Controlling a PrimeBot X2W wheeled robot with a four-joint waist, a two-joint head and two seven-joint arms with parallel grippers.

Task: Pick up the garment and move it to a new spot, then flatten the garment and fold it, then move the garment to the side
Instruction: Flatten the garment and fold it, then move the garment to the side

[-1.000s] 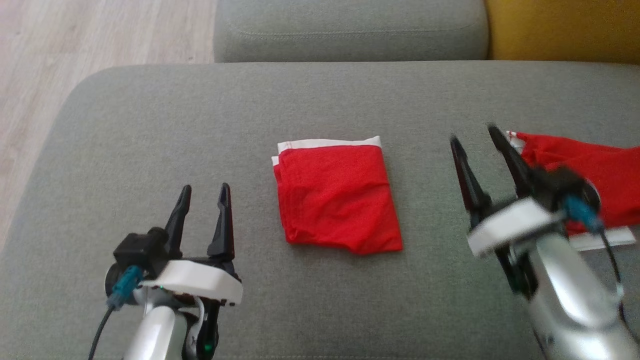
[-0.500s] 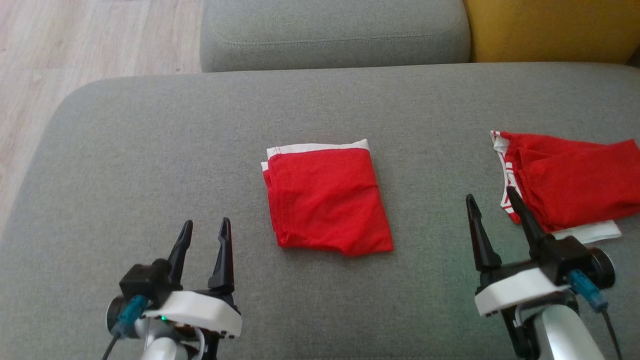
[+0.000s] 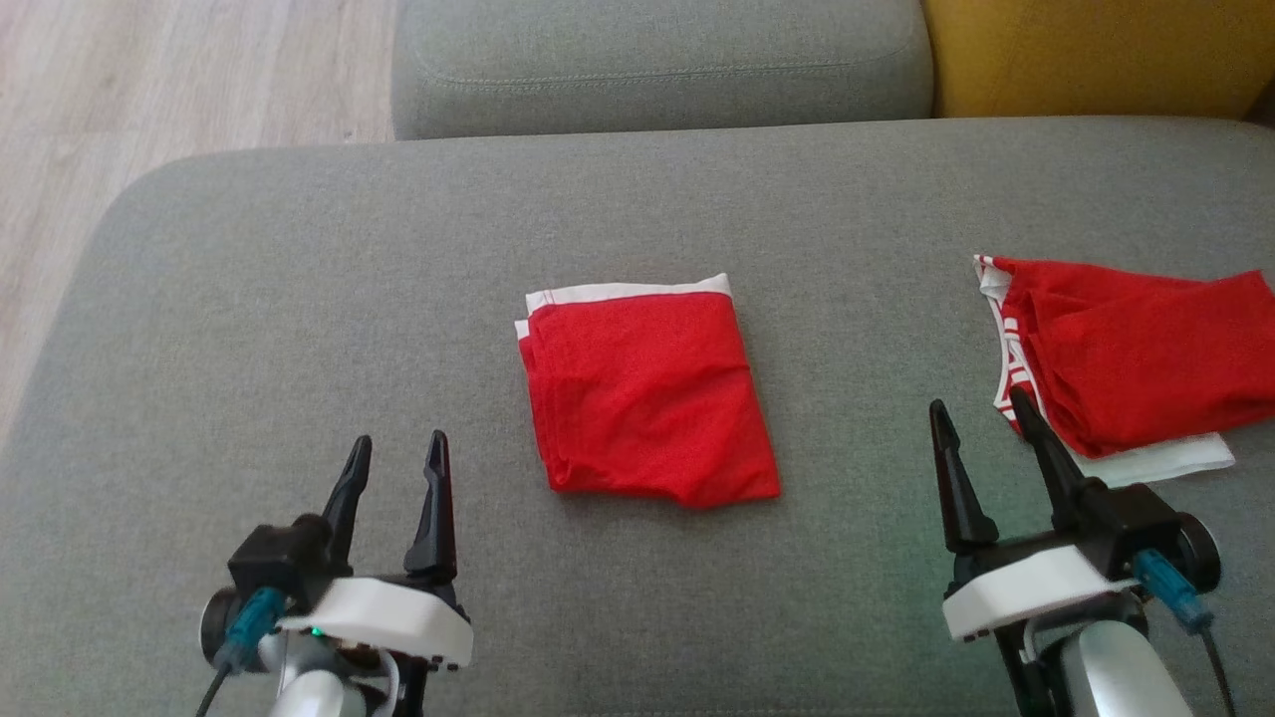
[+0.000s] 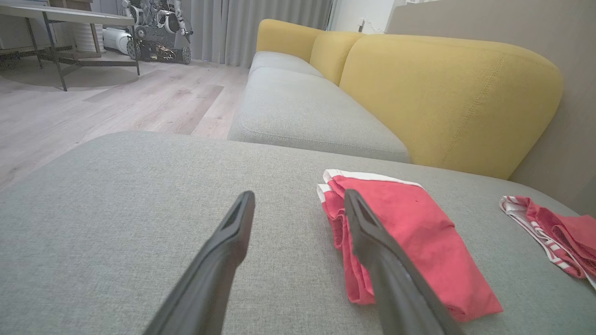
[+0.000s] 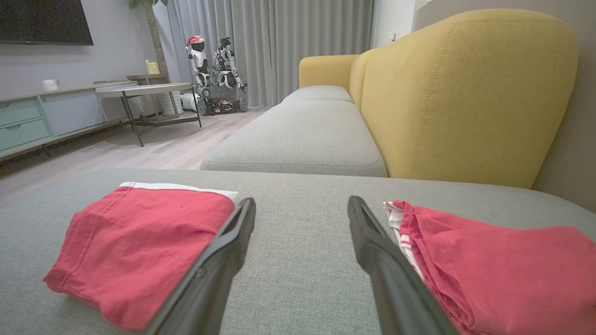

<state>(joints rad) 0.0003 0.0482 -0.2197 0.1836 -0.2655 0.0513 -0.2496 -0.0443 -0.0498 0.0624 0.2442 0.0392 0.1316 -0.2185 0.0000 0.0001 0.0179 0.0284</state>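
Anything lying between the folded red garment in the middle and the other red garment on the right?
Nothing: bare grey cushion separates the folded garment from the other garment, clearest in the head view.

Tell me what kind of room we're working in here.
Most likely a living room: a grey sofa seat with a yellow backrest, a dark television on the wall above a low sideboard, and long curtains.
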